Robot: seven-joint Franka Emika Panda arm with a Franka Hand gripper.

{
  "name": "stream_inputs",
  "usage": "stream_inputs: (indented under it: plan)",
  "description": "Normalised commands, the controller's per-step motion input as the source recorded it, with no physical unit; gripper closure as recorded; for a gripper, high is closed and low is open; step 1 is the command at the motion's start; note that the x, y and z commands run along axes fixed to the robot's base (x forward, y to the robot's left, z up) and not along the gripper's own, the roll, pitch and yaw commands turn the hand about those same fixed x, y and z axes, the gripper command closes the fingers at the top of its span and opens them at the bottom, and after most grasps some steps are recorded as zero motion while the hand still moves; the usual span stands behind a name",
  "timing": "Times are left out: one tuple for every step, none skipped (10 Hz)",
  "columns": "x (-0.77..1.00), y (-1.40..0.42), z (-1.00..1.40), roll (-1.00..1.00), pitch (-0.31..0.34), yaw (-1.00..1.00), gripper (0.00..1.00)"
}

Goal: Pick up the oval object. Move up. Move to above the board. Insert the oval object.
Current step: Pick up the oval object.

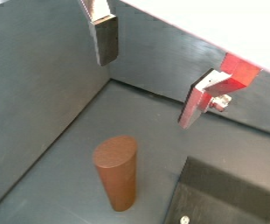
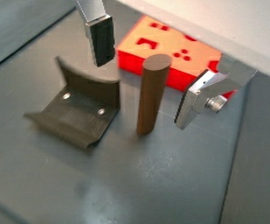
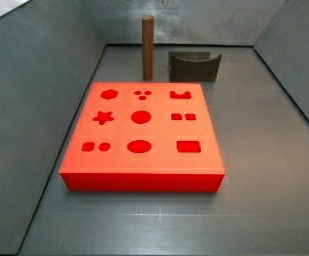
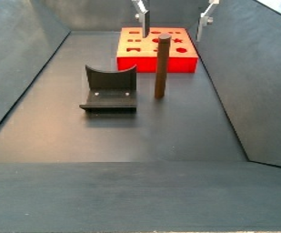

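Wrist view, looking down past the fingers: the pincer stands wide, nothing between its plates. The oval object stands upright on the dark worktop, below the pincer and apart from both fingers; no contact. A corner of the dark holder shows near the peg.

Wrist view, wider: the pincer is empty, jaws spread. The oval object rises between and below the two fingers, long axis vertical, its top face short of the pads. The board lies beyond the peg, its red top showing cut holes. The holder sits just beside the peg, apart from it.

Side view from the board's end: the oval object stands erect past the far edge of the board, near the holder. The pincer is not in this view.

Side view along the worktop: the fingers of the pincer hang at the top edge, above the oval object and toward the board. The holder lies beside the peg.

Judgement: the pick is not yet made. The arm points straight down; a vertical descent over the peg's upright axis, with slight centring, should bring the pads to its flanks.
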Motion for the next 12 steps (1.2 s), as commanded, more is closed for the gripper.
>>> stream_inputs:
  plan:
    - [0.03,-0.23,0.00,0.00,0.000,-0.92,0.00]
    - [0.09,-0.31,-0.01,0.00,0.000,-0.85,0.00]
    - [0.17,-0.35,-0.16,0.00,0.000,-0.77,0.00]
    - [0.22,-0.39,-0.35,0.00,-0.004,-0.68,0.00]
    - [0.24,-0.46,-0.67,0.06,-0.009,-0.59,0.00]
    - [0.30,-0.11,0.00,0.04,0.000,-0.35,0.00]
    - [0.00,0.02,0.00,0.00,0.000,0.00,0.00]
    - [-0.15,-0.09,-0.71,0.00,-0.113,0.00,0.00]
    - [-0.07,-0.26,-0.98,0.07,-0.059,0.00,0.00]
    - [-0.28,-0.33,-0.96,0.08,-0.060,-0.17,0.00]
    - [0.00,0.00,-0.01,0.00,0.000,-0.04,0.00]
    - [0.00,0.00,0.00,0.00,0.000,0.00,1.00]
